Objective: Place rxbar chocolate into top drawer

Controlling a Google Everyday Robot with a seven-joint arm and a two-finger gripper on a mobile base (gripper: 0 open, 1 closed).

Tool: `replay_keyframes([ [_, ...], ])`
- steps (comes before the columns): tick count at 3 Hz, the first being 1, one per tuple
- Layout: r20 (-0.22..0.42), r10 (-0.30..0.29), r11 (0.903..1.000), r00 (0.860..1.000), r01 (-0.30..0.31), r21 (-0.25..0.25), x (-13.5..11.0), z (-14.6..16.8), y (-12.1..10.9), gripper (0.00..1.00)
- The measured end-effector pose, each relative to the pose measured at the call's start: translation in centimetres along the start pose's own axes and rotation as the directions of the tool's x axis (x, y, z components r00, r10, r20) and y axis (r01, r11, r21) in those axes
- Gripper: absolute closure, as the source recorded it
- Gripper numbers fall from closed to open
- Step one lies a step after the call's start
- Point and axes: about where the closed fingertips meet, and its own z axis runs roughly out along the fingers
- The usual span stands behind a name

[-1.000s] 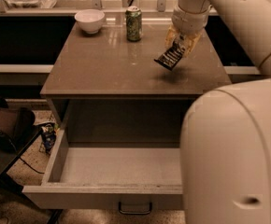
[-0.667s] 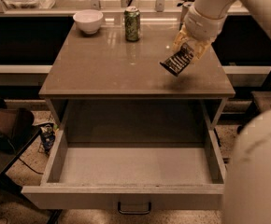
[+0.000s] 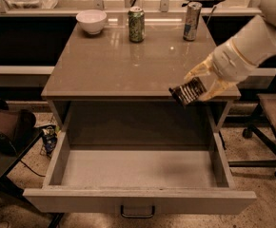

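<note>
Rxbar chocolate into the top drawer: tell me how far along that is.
Done: the top drawer stands pulled open, and the rxbar chocolate is off the tabletop. In hand: the gripper, jaws shut on the bar, holds it tilted at the tabletop's front right edge, higher than the drawer. Left: bring it down over the drawer floor and release it.
</note>
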Motion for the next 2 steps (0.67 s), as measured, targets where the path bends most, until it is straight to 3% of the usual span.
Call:
replay_keyframes([
  [1, 0.082, -0.015, 0.9997, 0.996, 0.014, 0.019, -4.33, 1.36, 2.74, 1.00],
  [2, 0.080, -0.012, 0.9999, 0.997, 0.011, 0.010, -4.71, 1.74, 2.84, 1.00],
])
